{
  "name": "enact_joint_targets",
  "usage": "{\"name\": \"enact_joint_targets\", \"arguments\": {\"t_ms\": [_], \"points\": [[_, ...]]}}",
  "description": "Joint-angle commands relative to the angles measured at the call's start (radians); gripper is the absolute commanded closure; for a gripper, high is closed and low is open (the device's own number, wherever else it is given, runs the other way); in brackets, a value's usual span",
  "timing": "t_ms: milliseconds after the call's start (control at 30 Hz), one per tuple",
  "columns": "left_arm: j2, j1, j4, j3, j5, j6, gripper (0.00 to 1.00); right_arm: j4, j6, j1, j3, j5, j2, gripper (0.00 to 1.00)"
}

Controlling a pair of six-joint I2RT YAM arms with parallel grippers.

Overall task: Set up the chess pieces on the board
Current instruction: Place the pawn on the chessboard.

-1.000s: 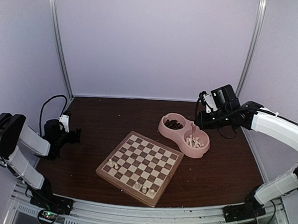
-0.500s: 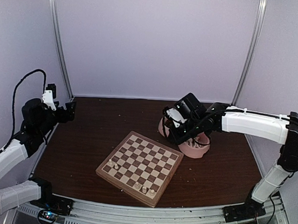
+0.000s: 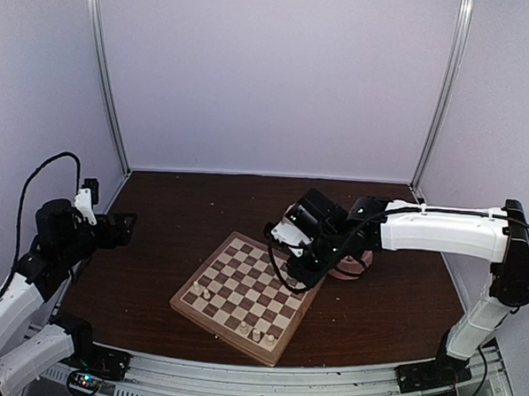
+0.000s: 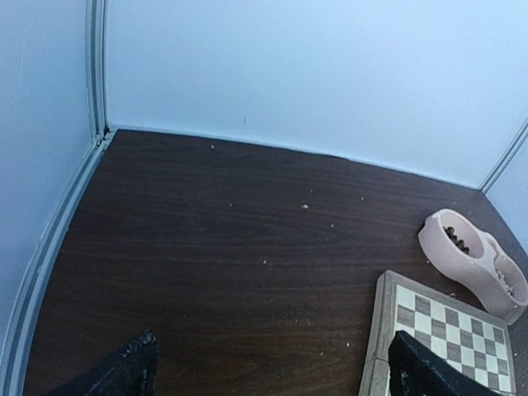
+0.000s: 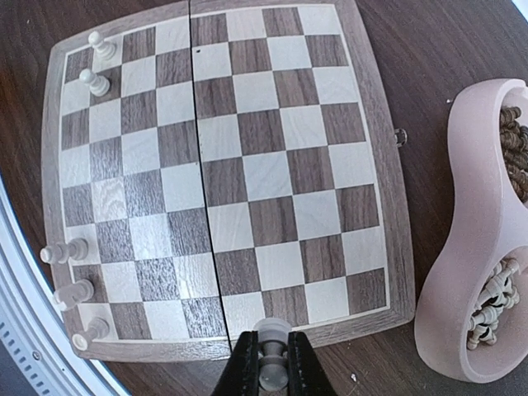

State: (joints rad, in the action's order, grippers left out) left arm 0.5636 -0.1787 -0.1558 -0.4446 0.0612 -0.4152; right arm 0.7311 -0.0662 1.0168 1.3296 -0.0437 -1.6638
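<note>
The right gripper [image 5: 272, 361] hovers at the rim of the board [image 5: 223, 173], fingers clamped on one pale chess piece [image 5: 273, 373]. Ahead and to its left, five cream pieces [image 5: 73, 291] stand along the board's near edge, three at one corner and two at the other. The pink bowl [image 5: 462, 247] sits just to its right. The left gripper [image 4: 272, 351] hangs over bare table [image 4: 214, 239], jaws spread wide and empty, with the board ahead to its right.
</note>
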Motion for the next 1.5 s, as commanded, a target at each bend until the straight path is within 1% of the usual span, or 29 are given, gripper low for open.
{"name": "enact_joint_targets", "arguments": {"t_ms": [0,100,233,300,433,600,800,1000,1467], "points": [[0.025,-0.004,0.03,0.047,-0.001,-0.009,0.02,-0.013,0.048,0.037,-0.047,0.014,0.006,1.0],[0.051,-0.002,-0.003,0.046,-0.127,-0.053,0.02,-0.072,0.053,0.048,-0.094,0.003,0.01,1.0],[0.081,-0.002,0.094,0.112,-0.158,-0.083,0.02,-0.095,0.107,0.06,-0.119,-0.03,0.001,1.0],[0.099,-0.002,0.091,0.124,-0.206,-0.144,0.02,-0.099,0.123,0.068,-0.13,-0.022,-0.002,1.0],[0.127,-0.002,0.087,0.092,-0.145,-0.112,0.02,-0.104,0.14,0.074,-0.135,-0.049,-0.001,1.0],[0.101,-0.002,0.076,0.089,-0.145,-0.108,0.02,-0.111,0.175,0.09,-0.14,-0.096,-0.021,1.0],[0.053,-0.002,0.076,0.098,-0.116,-0.102,0.02,-0.038,0.179,0.096,-0.094,-0.073,-0.09,1.0],[0.067,-0.002,0.085,0.096,-0.098,-0.105,0.02,-0.005,0.165,0.1,-0.065,-0.005,-0.128,1.0],[0.09,-0.002,0.095,0.087,-0.071,-0.105,0.02,-0.03,0.169,0.108,-0.063,-0.052,-0.136,1.0]]}}
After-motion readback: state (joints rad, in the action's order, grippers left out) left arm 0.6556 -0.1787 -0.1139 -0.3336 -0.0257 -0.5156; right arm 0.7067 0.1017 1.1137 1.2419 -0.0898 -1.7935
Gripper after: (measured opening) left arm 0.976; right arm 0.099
